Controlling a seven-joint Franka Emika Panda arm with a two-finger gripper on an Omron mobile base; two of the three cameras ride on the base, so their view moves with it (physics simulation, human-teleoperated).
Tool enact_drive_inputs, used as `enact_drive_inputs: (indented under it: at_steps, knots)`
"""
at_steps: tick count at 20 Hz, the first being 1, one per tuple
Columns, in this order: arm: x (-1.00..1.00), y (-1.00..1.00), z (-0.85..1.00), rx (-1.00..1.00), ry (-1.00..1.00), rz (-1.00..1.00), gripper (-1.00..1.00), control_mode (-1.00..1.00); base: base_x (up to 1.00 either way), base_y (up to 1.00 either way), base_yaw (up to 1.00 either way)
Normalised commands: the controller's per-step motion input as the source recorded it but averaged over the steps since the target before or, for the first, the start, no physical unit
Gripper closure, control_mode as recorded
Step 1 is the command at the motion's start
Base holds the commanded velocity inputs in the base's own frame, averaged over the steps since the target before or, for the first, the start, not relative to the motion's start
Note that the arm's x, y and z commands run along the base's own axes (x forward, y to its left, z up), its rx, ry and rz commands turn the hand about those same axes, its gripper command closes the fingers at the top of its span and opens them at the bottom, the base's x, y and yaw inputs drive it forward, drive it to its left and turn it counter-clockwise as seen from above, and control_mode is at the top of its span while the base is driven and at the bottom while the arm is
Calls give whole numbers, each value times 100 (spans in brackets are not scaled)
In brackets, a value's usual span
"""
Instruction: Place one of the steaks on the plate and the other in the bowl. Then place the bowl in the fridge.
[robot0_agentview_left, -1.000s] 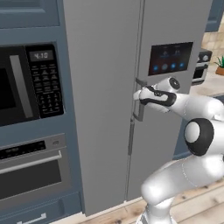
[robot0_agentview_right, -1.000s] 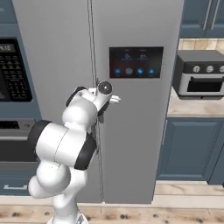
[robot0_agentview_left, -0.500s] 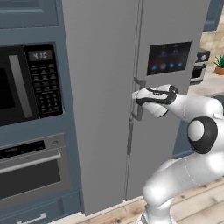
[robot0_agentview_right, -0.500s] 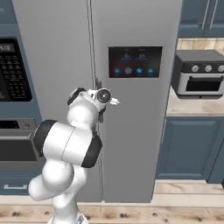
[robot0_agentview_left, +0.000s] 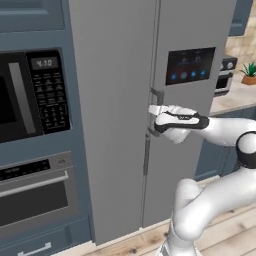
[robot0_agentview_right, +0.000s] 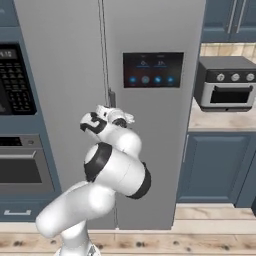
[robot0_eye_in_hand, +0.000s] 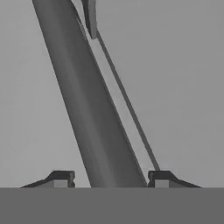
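A black built-in microwave (robot0_agentview_left: 25, 95) is seen set above a black built-in oven (robot0_agentview_left: 32, 192) in blue-grey cabinetry. A small grey countertop oven (robot0_agentview_right: 226, 84) is seated on the beige countertop (robot0_agentview_right: 200, 120); a potted green plant (robot0_agentview_left: 248, 73) is spotted beyond.

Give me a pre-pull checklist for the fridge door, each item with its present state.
1. Gripper lined up on the fridge handle: ok; the bar runs between the two jaws in the hand view.
2. Jaws clamped on the handle: cannot tell; gaps show on both sides of the bar.
3. Fridge doors shut: ok; both sit flush at the centre seam.
4. Hand reaches the seam between the doors: ok in the left base view.
5. Bowl ready with a steak in it: cannot tell.
6. Room for the door to swing: cannot tell; the robot's own arm stands close in front.
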Motion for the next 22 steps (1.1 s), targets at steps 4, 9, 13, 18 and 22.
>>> enact_drive_inputs:
  at_steps: [4, 9, 13, 18, 22]
  knots:
    - [56, -5, 0, 3, 0, 10, 100, -100, 0, 0, 0]
    - [54, -14, 0, 2, 4, 10, 100, -100, 0, 0, 0]
    - [49, -25, 2, 7, 5, 12, 100, -100, 0, 0, 0]
    - [32, -28, 20, 10, 5, 15, 100, -100, 0, 0, 0]
    - [9, -37, 25, 5, 8, 15, 100, -100, 0, 0, 0]
